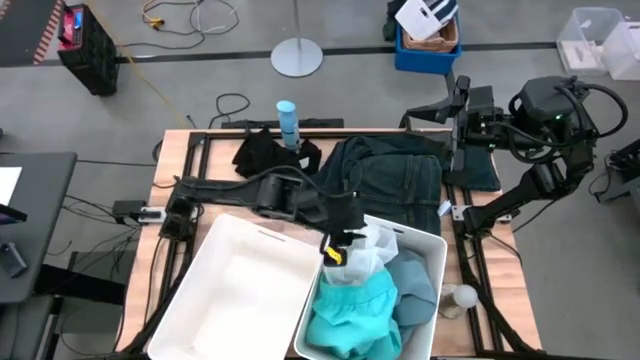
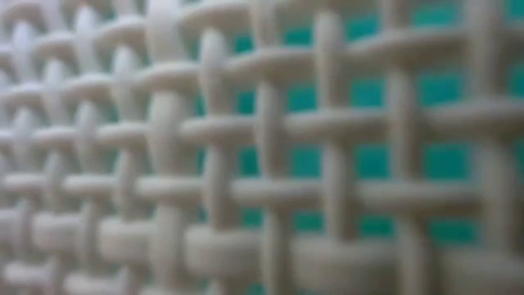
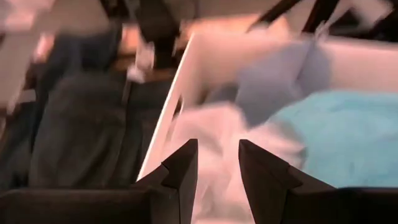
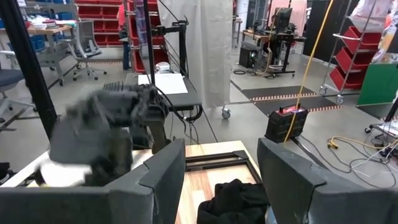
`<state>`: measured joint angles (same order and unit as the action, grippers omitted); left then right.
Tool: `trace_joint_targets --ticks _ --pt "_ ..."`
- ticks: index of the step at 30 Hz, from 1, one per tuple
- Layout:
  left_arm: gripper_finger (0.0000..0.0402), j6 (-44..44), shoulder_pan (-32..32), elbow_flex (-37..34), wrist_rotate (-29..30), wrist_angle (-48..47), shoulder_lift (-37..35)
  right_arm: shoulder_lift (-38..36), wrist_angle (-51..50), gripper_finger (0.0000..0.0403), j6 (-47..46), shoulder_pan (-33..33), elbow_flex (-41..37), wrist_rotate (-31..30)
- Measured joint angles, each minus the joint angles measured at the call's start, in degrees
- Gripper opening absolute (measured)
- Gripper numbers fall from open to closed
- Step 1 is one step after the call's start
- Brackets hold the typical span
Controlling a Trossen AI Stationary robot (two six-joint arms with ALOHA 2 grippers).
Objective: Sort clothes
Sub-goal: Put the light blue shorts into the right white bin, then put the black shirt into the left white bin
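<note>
high view, left pincer (image 1: pixel 341 243): reaches from 9 o'clock across the bench (image 1: pixel 178 160) and hangs over the right-hand white bin (image 1: pixel 432 245), holding the white garment (image 1: pixel 368 252).
high view, clothes: the turquoise garment (image 1: pixel 352 312) fills the 6 o'clock part of that bin, the pale grey-blue garment (image 1: pixel 415 285) lies beside it at 3 o'clock; a dark green garment (image 1: pixel 395 180) is spread on the bench at 12 o'clock, a black garment (image 1: pixel 262 155) near the blue bottle (image 1: pixel 288 122); the left-hand white bin (image 1: pixel 240 285) holds nothing.
high view, right pincer (image 1: pixel 459 100): raised at the bench's 2 o'clock corner, well apart from the bins.
low view: blurred white lattice wall with turquoise behind it.
left wrist view: fingers (image 3: pixel 181 171) stand a little apart with the white garment pinched between them.
right wrist view: fingers (image 4: pixel 166 171) spread wide and empty, the black garment beyond them.
</note>
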<state>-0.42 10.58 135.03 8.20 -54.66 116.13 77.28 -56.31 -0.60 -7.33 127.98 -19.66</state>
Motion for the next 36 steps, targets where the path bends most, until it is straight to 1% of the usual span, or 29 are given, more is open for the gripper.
trace_joint_targets --ticks 2,4,8,10,15,19,22,27,29,31,36 --pt "0.0111 -1.86 -0.48 -0.18 -0.79 -3.09 1.45 0.0 0.42 0.0219 0.0 0.0 0.0 0.02" --pt "0.0111 -3.06 -0.58 -0.31 -2.82 -7.39 3.28 -0.02 0.48 0.0219 0.0 0.0 0.0 0.0" --pt "0.0111 -3.84 0.2 -0.4 -10.9 -12.65 7.59 -0.02 0.61 0.0219 0.22 -0.02 0.0 0.02" --pt "0.0111 -3.26 0.68 -0.38 -13.58 -12.07 9.76 -0.02 0.63 0.0219 0.24 0.0 0.0 0.01" --pt "0.0111 -1.17 1.45 -0.36 -14.64 -9.22 16.04 -0.02 0.63 0.0219 0.61 -0.02 0.0 0.02" --pt "0.0114 -1.56 1.04 -0.38 -17.88 -8.82 19.35 -0.02 0.61 0.0219 0.59 -0.02 0.0 0.02" --pt "0.0125 -1.8 0.95 -0.27 -18.47 -8.09 17.95 -0.02 0.36 0.0219 0.19 -0.02 0.0 0.02" --pt "0.0154 -3.26 -0.53 -0.14 -16.49 -1.14 10.43 -0.02 -0.07 0.0219 0.17 -0.02 0.0 0.02" --pt "0.0165 -4.68 -1.67 -0.05 -14.54 1.89 7.17 -0.02 -0.05 0.0219 0.4 -0.02 0.0 0.02" --pt "0.0175 -5.87 -2.72 -0.05 -12.31 2.6 4.35 -0.02 -0.05 0.0219 0.42 -0.02 0.0 0.02" --pt "0.0189 -6.62 -5.15 -0.05 -7.06 -0.23 -2.78 -0.02 -0.02 0.0219 0.42 -0.02 0.0 0.02"
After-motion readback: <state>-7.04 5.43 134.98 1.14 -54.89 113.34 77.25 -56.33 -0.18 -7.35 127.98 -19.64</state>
